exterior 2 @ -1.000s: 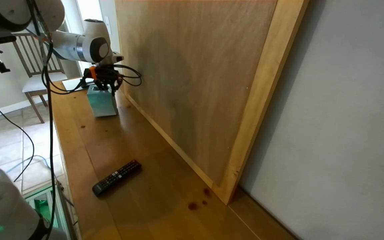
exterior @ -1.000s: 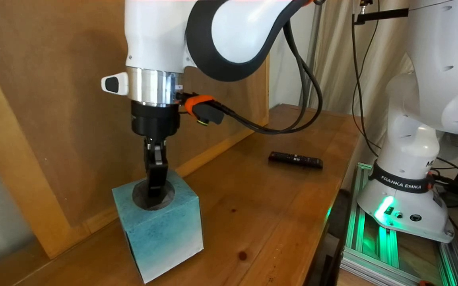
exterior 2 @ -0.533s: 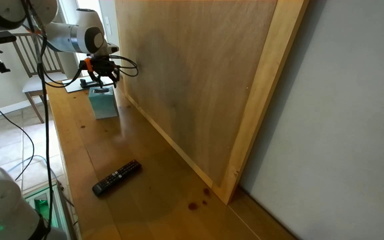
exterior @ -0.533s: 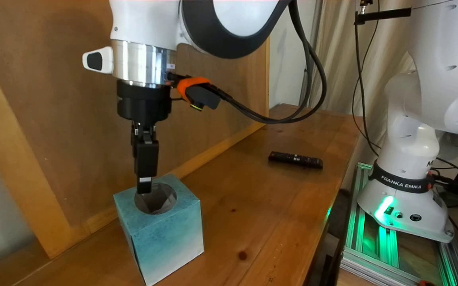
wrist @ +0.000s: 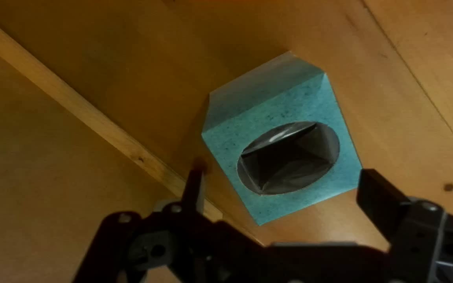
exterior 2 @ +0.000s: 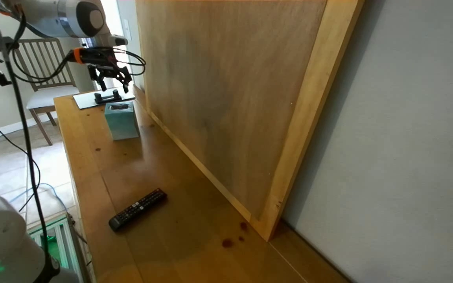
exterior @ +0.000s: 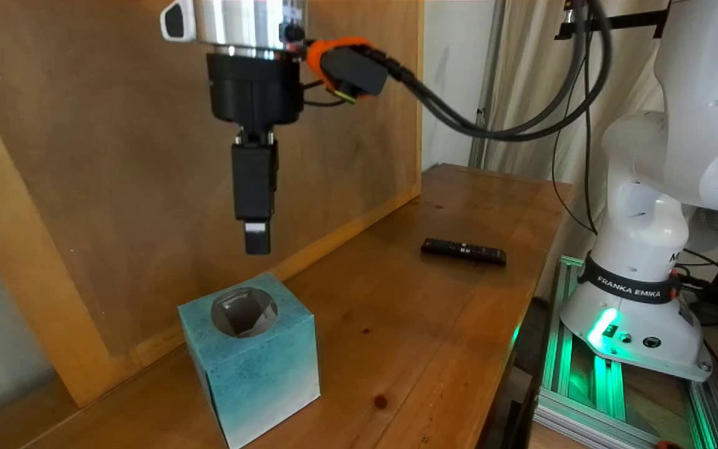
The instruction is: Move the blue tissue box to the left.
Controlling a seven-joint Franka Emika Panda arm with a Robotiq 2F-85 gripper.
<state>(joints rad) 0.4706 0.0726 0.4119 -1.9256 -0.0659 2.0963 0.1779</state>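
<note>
- Wrist view: one light blue-teal, cube-shaped, oval-holed cardboard tissue box (wrist: pixel 266 118), seen beneath your black two-fingered gripper (wrist: pixel 282 173).
- Jaws: yours stand wide apart, above the box and clear of it.
- Box position: upright on the brown wooden worktop (exterior: pixel 365 368), near the framed wooden panel (exterior: pixel 134 187).
- Also on the worktop, in both exterior views: one black oblong remote control (exterior: pixel 464 251), well apart from your box.
- In an exterior view: a flat white sheet (exterior 2: pixel 84 103) bearing a small black object (exterior 2: pixel 107 97), beyond the box.
</note>
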